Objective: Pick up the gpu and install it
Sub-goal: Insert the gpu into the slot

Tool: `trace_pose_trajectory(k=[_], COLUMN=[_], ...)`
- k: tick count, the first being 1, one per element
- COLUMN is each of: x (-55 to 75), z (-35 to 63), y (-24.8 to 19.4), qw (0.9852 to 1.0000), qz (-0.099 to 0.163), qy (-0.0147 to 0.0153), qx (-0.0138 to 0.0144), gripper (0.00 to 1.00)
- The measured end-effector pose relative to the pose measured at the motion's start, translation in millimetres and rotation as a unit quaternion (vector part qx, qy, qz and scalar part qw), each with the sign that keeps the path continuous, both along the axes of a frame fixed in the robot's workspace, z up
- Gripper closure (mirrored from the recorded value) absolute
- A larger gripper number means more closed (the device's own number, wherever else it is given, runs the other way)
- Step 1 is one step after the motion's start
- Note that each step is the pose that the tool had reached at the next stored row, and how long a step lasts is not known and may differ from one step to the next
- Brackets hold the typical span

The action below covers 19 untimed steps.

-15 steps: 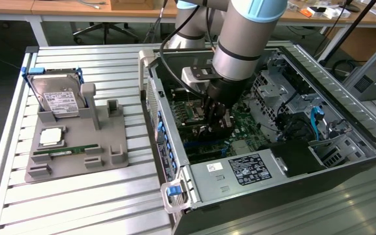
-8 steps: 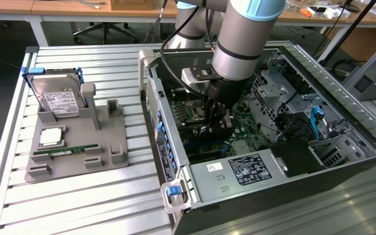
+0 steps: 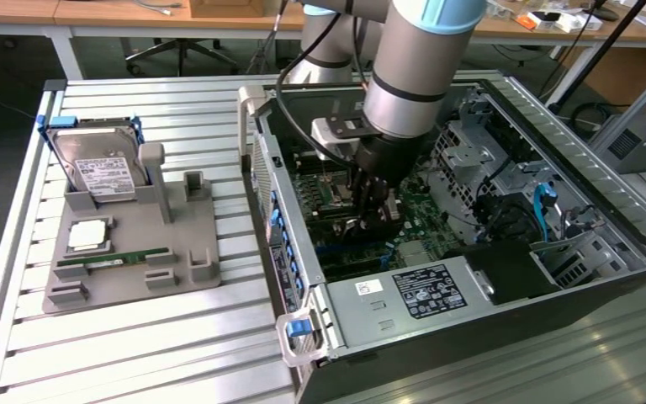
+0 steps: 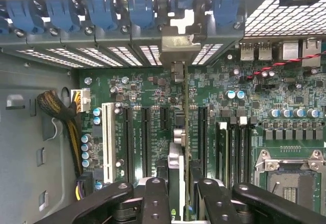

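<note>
My gripper [image 3: 375, 212] reaches down inside the open computer case [image 3: 592, 210], over the green motherboard [image 4: 147, 89]. It is shut on the gpu [image 4: 179, 45], which the wrist view shows edge-on between the two black fingers [image 4: 153, 198]. The card's silver end bracket stands at the row of rear slot openings with blue clips [image 4: 102, 10]. Its thin board runs along over a long black expansion slot [image 4: 202, 132]. Whether the card sits in the slot I cannot tell. In the exterior view the gpu [image 3: 353, 229] is a dark shape under the fingers.
On the slatted table at the exterior view's left, a grey holder [image 3: 132, 252] carries a hard drive [image 3: 97, 168], a processor [image 3: 87, 236] and a green memory stick [image 3: 110, 261]. Drive cages and cables [image 3: 514, 194] fill the case's far side. A yellow-black cable bundle [image 4: 66, 117] lies beside the board.
</note>
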State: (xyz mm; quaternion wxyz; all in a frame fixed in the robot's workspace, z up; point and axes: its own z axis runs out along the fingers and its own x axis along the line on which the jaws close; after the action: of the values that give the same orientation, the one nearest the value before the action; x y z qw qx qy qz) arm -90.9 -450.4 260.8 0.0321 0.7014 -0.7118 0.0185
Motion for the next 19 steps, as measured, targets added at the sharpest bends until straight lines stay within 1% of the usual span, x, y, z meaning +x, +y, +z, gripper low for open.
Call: trace_pose_trajectory(k=[2,3,4,7,9,13,15,16,17,19], x=[-0.8,-0.9,-1.0,-1.0,-1.1,-2.4,-5.2,-8.4,-11.4,-12.6], z=[-0.4,-0.5,-0.5,-0.7,-0.7,-0.8,-1.0,-1.1,-1.3,-1.0], y=[0.4,0.7,2.4,5.6,6.6,6.9,6.9,6.9,7.0,6.9], qw=[1.0000,1.0000,1.0000,1.0000,1.0000,1.0000,1.0000,1.0000,1.0000,1.0000], qz=[0.000,0.000,0.000,0.000,0.000,0.000,0.000,0.000,0.000,0.000], qy=[0.0000,0.0001,0.0002,0.0000,0.0000,0.0000,-0.0002,0.0001,-0.0004,-0.0001], qx=[-0.0029,-0.0033,-0.0037,-0.0035,-0.0032,-0.0004,0.0009,0.0012,0.0016,0.0011], gripper=[0.73,0.73,0.73,0.73,0.73,0.73,0.73,0.73,0.73,0.73])
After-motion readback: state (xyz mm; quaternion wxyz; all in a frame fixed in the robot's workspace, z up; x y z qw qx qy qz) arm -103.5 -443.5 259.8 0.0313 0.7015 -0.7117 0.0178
